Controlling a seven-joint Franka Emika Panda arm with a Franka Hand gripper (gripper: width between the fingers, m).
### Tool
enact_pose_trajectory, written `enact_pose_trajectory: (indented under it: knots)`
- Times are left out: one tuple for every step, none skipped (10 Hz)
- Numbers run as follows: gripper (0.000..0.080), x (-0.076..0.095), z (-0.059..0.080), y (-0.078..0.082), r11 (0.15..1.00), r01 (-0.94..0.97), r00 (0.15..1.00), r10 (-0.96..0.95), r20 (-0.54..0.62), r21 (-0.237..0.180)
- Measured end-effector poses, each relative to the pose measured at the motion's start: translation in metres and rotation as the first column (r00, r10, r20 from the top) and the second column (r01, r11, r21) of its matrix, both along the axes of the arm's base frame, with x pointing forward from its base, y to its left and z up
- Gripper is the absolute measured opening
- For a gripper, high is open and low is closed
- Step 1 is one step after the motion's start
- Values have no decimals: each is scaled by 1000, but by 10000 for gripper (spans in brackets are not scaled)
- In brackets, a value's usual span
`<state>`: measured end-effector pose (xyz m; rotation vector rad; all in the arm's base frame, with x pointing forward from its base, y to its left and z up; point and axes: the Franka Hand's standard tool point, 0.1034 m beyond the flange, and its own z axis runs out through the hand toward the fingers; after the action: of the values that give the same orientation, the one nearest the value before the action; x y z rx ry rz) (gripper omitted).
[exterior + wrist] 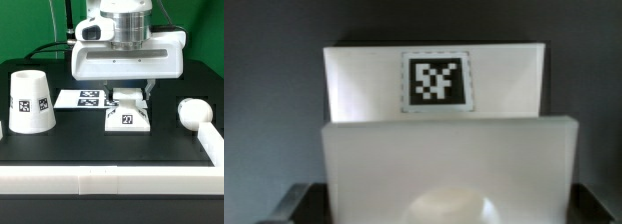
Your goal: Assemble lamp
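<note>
The flat square lamp base (pixel 128 116) sits on the black table at the centre, one tag facing the front. My gripper (pixel 129 97) is lowered over it, with a finger against each side, shut on the base. In the wrist view the base (pixel 438 100) fills the frame, showing its tag and round socket, and dark fingertips (pixel 295 200) press at its edges. The tapered shade (pixel 29 102) stands upright at the exterior view's left. The round-topped bulb (pixel 192 113) lies at the exterior view's right.
The marker board (pixel 82 98) lies flat just behind and to the left of the base. A white rail (pixel 110 180) runs along the table's front and turns back at the right corner (pixel 212 145), next to the bulb.
</note>
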<state>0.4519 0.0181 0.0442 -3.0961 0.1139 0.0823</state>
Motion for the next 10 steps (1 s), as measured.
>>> enact_pose_trajectory:
  knots:
    - [534, 1, 0, 0, 1000, -1, 1000, 1, 0, 0]
    - [534, 14, 0, 6, 1000, -10, 1000, 10, 10, 4]
    - [534, 29, 1, 10, 1000, -16, 1000, 15, 27, 7]
    - [534, 50, 1, 17, 1000, -24, 999, 24, 48, 10]
    - [534, 77, 2, 26, 999, -37, 997, 36, 66, 15]
    - [535, 95, 2, 33, 999, -40, 996, 38, 78, 18]
    - [535, 115, 2, 39, 999, -45, 994, 43, 98, 21]
    - [535, 131, 1, 40, 999, -45, 992, 42, 118, 24]
    - [535, 147, 1, 45, 999, -41, 989, 36, 143, 27]
    - [535, 158, 2, 49, 999, -36, 987, 31, 156, 30]
